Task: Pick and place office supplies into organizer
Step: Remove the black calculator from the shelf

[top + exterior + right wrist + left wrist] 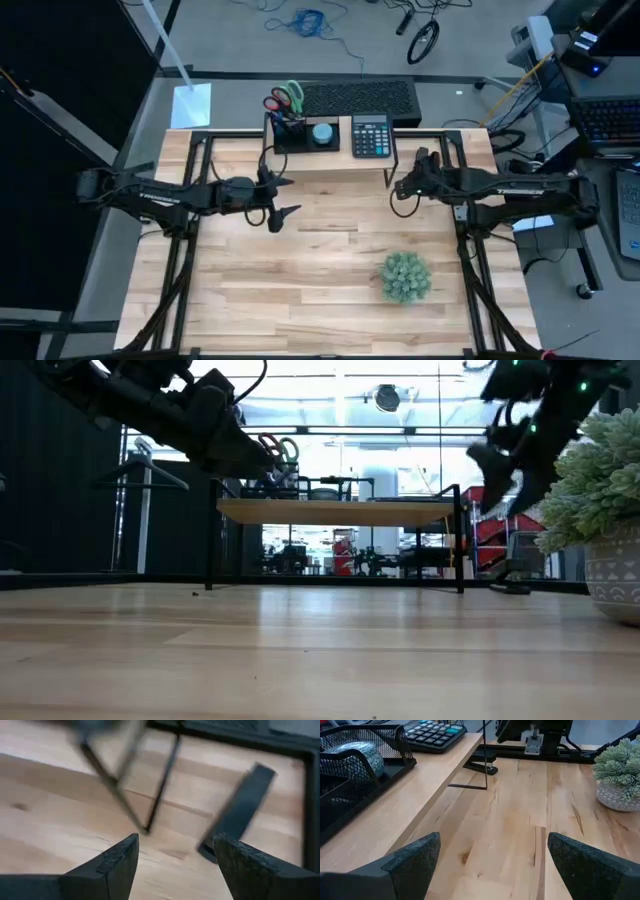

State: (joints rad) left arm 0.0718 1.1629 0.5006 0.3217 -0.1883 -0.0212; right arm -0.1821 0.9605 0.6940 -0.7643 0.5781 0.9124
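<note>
The left gripper [277, 200] hangs with its jaws released and nothing between them, just off the front edge of the wooden riser [330, 163], at about nine o'clock from the table's centre. The right gripper [400, 184] is likewise spread and empty, near the riser's right leg at about two o'clock. In its own wrist view a dark stapler [239, 810] lies on the table [300, 280] just ahead of its fingertips, just right of the riser's right leg (the left wrist view shows the same item beyond that leg).

My reading is that the step in hand is reaching for this last loose supply. To do it well, the right gripper should come straight down, beside the riser and clear of the thin black leg, line its jaws across the stapler's narrow width, and close near the body's middle so it does not swing on lifting. It then can rise straight up, as no shelf is above the item.

The organizer [300, 133] sits on the riser at about twelve o'clock, left of the calculator [370, 134]. It is black wire mesh: a taller cup holds the red-handled scissors [274, 103] and green-handled scissors [293, 94] upright with pens beside them, and a lower compartment holds a teal tape roll [322, 132]. The free low tray space looks the likeliest place for the stapler

The potted ball plant [406, 277] stands at five o'clock, well apart
</note>
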